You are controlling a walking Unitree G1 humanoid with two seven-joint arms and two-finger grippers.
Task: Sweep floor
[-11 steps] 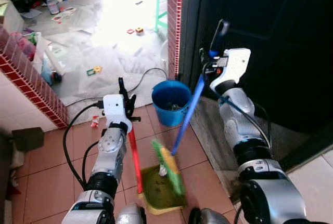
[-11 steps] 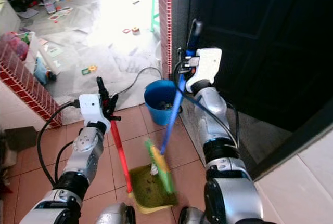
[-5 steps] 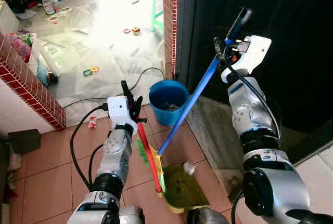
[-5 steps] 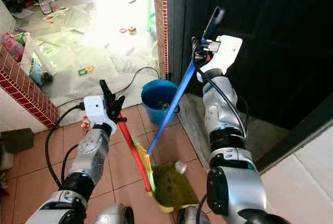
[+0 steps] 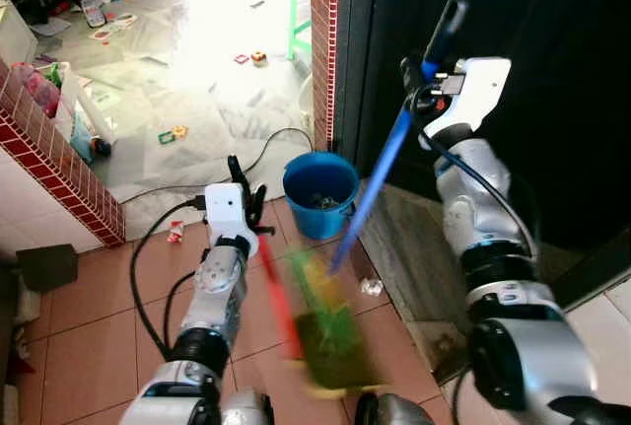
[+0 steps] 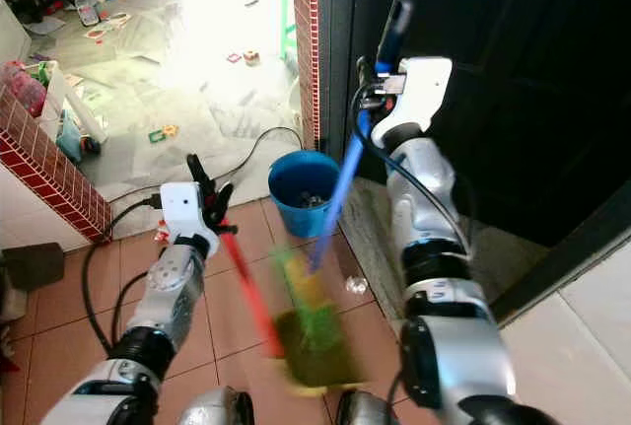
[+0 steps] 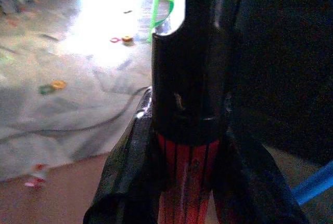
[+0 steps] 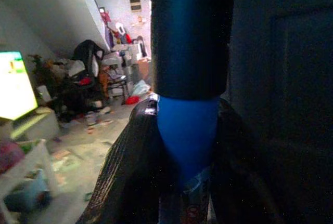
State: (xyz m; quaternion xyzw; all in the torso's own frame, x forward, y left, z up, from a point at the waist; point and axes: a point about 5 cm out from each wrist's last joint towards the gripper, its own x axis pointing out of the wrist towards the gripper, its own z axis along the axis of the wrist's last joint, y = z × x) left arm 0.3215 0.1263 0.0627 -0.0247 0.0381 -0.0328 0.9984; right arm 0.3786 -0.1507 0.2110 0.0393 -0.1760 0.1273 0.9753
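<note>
Lived-in home: terracotta tiled floor [image 5: 89, 297] near, red-brick tiled pillar [image 5: 322, 40] beside a dark door [image 5: 552, 70], toys scattered across the far bright room, green plastic stool [image 5: 301, 1] far.

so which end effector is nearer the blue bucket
Left. The left end effector, shut on the red dustpan handle, sits low just beside the blue bucket. The right end effector grips the blue broom handle well above it.
</note>
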